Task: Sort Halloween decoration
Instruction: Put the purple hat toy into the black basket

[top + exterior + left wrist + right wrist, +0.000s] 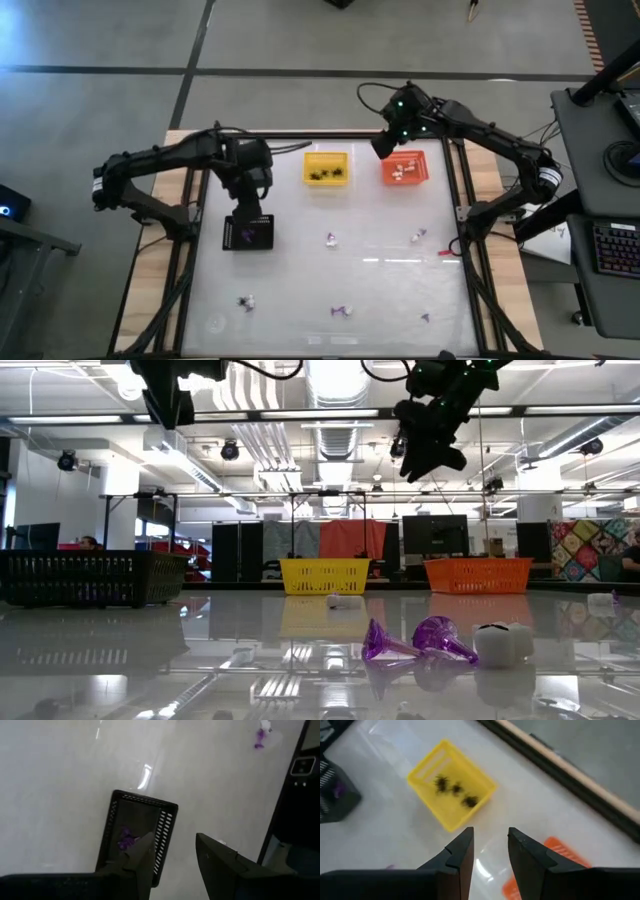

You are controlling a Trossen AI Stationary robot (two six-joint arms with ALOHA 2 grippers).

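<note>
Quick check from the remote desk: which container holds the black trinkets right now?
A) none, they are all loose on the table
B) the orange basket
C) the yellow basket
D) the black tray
C: the high view shows dark trinkets lying inside the yellow basket, and the right wrist view shows the same three dark pieces in it.

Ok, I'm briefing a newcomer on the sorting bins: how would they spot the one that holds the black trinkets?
Look at the far edge of the white table, where two small plastic baskets sit side by side. Take the yellow basket, left of the orange basket. It alone holds dark spidery trinkets; the orange one holds white pieces.
</note>
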